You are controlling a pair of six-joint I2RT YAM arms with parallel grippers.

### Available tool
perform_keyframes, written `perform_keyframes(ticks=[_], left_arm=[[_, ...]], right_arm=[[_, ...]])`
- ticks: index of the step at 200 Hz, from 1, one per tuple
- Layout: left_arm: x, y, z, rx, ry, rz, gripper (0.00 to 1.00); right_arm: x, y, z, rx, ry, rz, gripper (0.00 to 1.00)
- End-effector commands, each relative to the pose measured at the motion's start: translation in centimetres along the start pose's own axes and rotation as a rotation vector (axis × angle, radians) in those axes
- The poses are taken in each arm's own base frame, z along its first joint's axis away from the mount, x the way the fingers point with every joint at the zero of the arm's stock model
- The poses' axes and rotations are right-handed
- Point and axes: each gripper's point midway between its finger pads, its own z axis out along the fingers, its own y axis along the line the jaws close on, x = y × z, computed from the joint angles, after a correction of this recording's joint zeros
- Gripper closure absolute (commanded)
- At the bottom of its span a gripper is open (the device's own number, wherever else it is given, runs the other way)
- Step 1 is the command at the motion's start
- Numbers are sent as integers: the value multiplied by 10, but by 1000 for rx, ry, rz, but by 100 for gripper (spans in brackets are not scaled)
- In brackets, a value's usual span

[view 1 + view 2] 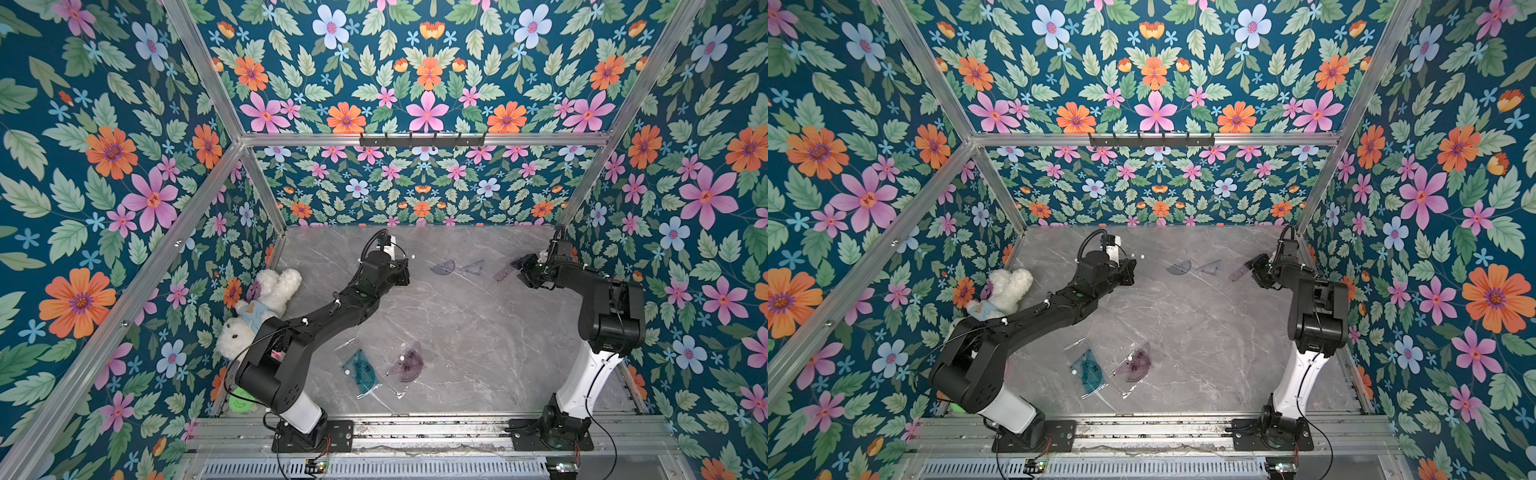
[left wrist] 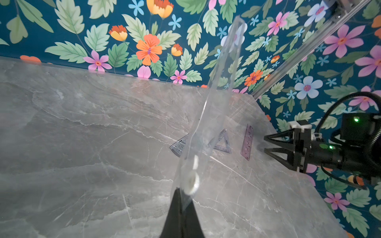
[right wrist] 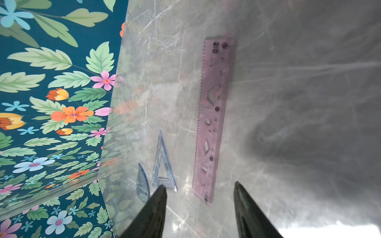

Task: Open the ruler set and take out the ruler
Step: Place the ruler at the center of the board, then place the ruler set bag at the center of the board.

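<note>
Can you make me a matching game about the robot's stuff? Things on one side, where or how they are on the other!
1 purple ruler
2 clear pouch
3 white plush toy
4 right gripper

A open, holding nothing
B pinched in the left gripper
C flat on the table
D beside the flowery wall

Pairs: 1-C, 2-B, 3-D, 4-A

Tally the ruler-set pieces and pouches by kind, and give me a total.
Loose protractor: 1
Loose triangle: 1
Loose purple ruler: 1
Packed pouches, teal set and purple set: 2
Clear pouch pinched in the left fingers: 1
Total: 6
</note>
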Motion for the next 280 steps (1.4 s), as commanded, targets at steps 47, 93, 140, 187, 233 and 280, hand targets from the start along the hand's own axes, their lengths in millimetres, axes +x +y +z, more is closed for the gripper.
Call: perform_keyframes(ticks=[47,93,140,187,233,280], left_arm=[[3,78,-18,33,45,-352,100],[46,151,-18,-54,184,-539,100],[59,170,-22,-130,238,-493,92],[56,177,-38,-217,244,-417,48],[36,165,-70,-286,205,-298,36],[52,66,-90,-266,325,154,29]], right_arm=[[74,9,-67,71,33,-177,46],[152,56,-93,21,123,-484,46],[185,58,-107,-39,151,-530,46],[203,48,-110,-43,186,-534,43],[232,54,-115,-54,236,-604,39],[265,42,-111,-54,318,-616,38]])
